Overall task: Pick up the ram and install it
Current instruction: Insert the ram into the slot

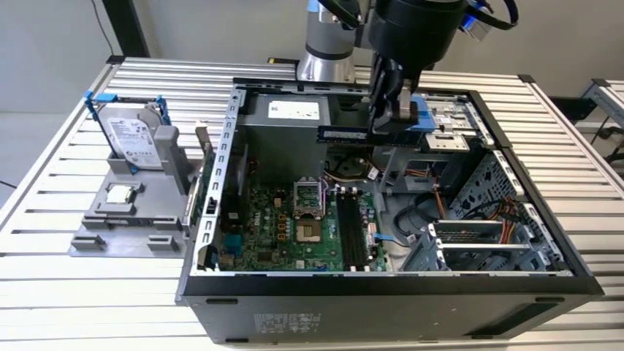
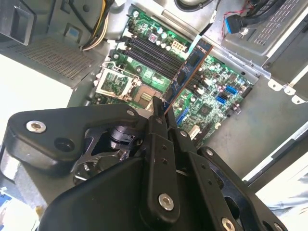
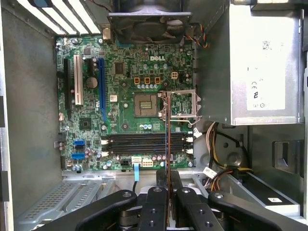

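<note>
Jaws closed on the ram (image 1: 341,134), a thin flat dark circuit-board stick with black chips. They pinch it near its middle. The stick runs out level from both sides of the jaws, toward the exterior view's left and right.

The ram hangs in the air over the open black and grey computer tower case (image 1: 390,281), about level with its top rim. It is well clear of the green motherboard (image 1: 292,234) below and not seated in anything.

In the second wrist view the ram (image 2: 190,67) shows its blue-dark face, with its middle between the black jaws. It reaches out over the row of long black memory slots (image 2: 154,53), and the square metal processor socket (image 2: 118,84) sits beside them.

In the first wrist view the ram (image 3: 167,139) is edge-on, a thin dark line coming out from between the jaws. It passes over the memory slots (image 3: 139,142) and runs crosswise to their length. The slots look empty.

The case lies on its side on the slatted aluminium counter (image 1: 98,292). A silver box power supply (image 3: 260,67) and a black round fan (image 3: 144,21) are inside it.

At the exterior view's left, outside the case, is a grey plastic holder (image 1: 127,227). A silver hard drive in a blue frame (image 1: 137,142) stands upright on it, and a small square silver processor chip (image 1: 119,194) lies flat on it. Both are well apart from the jaws.
</note>
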`<state>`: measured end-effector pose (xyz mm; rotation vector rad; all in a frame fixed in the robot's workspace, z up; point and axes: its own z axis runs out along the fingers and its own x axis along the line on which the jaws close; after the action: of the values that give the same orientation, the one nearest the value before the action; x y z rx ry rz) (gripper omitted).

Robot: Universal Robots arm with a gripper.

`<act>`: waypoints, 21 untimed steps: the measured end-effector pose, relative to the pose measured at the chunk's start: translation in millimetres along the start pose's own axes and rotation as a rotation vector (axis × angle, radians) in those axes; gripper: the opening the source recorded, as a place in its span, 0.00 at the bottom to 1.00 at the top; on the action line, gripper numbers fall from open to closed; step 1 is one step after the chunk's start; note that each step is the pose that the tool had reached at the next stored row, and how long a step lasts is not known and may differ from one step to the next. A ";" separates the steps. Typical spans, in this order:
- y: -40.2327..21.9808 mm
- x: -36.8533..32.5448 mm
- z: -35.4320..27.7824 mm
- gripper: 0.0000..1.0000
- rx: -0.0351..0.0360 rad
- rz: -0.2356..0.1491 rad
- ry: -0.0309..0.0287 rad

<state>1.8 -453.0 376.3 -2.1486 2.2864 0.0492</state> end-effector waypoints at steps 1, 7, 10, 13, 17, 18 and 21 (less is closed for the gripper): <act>0.0 0.0 0.0 0.00 0.0004 0.014 -0.0003; 0.0 0.0 0.0 0.00 0.0027 0.109 -0.0022; 0.0 0.0 0.0 0.00 0.0039 0.158 -0.0032; 0.0 0.0 0.0 0.00 0.0051 0.210 -0.0043; 0.0 0.0 0.0 0.00 0.0068 0.277 -0.0057; 0.0 0.0 0.0 0.00 0.0072 0.295 -0.0060; 0.0 0.0 0.0 0.00 0.0084 0.346 -0.0070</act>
<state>1.8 -453.0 376.3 -1.7203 2.6175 0.0473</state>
